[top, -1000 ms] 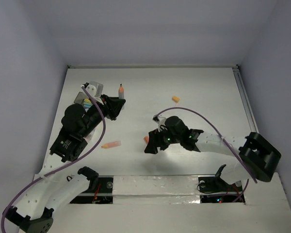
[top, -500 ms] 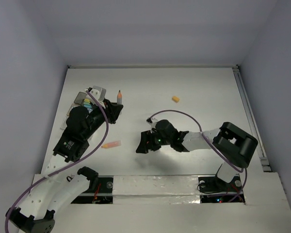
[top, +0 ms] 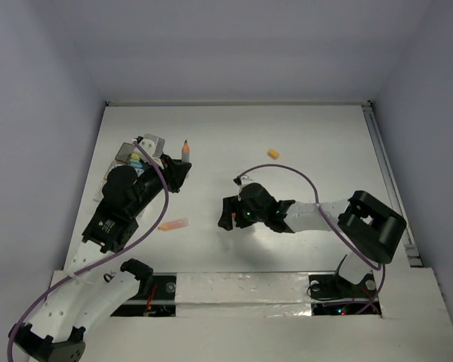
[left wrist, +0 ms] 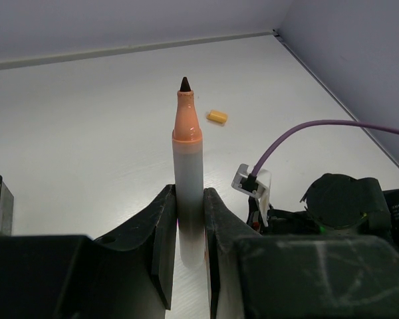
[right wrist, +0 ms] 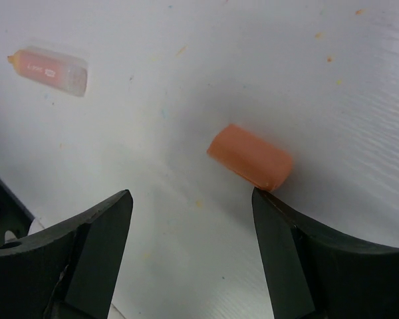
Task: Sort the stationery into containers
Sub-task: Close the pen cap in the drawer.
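My left gripper (top: 179,172) is shut on a marker (top: 186,150) with a grey barrel and an orange tip; in the left wrist view the marker (left wrist: 187,166) stands upright between the jaws (left wrist: 189,219). A greyish square box (top: 152,142) and other containers with pastel items (top: 135,159) sit beside that arm, partly hidden by it. My right gripper (top: 228,213) is open and low over the table. In the right wrist view an orange marker cap (right wrist: 251,157) lies just ahead of the right fingertip, with the gripper (right wrist: 191,195) open behind it.
An orange capped marker (top: 174,224) lies between the arms and shows in the right wrist view (right wrist: 50,71). A yellow marker cap lies further back and shows in the left wrist view (left wrist: 217,117). White walls enclose the table's far and side edges.
My right gripper moved left toward the orange cap, then drew back slightly right. My left gripper with the marker shifted a little toward the near side, then held still.
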`<control>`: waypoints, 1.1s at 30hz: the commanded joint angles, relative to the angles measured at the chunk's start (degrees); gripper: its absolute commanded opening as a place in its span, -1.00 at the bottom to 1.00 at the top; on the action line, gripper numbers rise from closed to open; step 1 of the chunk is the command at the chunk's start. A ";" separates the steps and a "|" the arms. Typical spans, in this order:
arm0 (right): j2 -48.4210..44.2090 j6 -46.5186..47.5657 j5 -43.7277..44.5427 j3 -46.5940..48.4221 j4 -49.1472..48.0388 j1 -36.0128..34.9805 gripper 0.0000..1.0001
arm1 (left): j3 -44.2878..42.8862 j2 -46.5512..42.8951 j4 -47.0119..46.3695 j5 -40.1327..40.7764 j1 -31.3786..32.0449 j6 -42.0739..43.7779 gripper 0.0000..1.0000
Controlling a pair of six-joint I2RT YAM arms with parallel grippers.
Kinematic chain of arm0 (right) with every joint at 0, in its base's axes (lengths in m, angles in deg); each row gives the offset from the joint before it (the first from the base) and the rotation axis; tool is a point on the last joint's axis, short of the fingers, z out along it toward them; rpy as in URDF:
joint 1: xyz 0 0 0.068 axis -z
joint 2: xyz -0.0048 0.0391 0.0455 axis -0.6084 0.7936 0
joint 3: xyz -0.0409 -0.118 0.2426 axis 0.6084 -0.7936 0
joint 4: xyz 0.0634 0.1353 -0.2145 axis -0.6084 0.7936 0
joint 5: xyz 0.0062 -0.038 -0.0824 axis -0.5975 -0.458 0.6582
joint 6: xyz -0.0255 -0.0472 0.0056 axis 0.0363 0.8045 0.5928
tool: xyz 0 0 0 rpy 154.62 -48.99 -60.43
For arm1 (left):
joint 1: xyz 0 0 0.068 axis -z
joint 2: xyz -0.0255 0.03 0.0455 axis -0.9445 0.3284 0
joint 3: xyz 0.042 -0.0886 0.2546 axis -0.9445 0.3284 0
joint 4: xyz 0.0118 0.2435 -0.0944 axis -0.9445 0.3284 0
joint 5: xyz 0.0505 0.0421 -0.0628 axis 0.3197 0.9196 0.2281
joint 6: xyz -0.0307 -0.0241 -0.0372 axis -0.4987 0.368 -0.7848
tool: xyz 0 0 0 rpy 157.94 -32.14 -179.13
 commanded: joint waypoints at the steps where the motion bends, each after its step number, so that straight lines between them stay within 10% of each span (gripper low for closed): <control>1: -0.66 2.69 5.14 3.07 2.59 0.58 0.57 | -0.09 -0.05 -3.01 -0.61 -0.11 0.44 -1.00; 15: 7.43 5.24 4.78 12.48 5.39 1.64 0.51 | -0.09 -0.66 -2.84 -0.34 -0.11 0.52 -1.00; 33: 12.79 7.36 8.30 18.72 17.44 2.16 -0.17 | -0.09 -0.92 -2.92 -0.78 -0.11 0.44 -1.00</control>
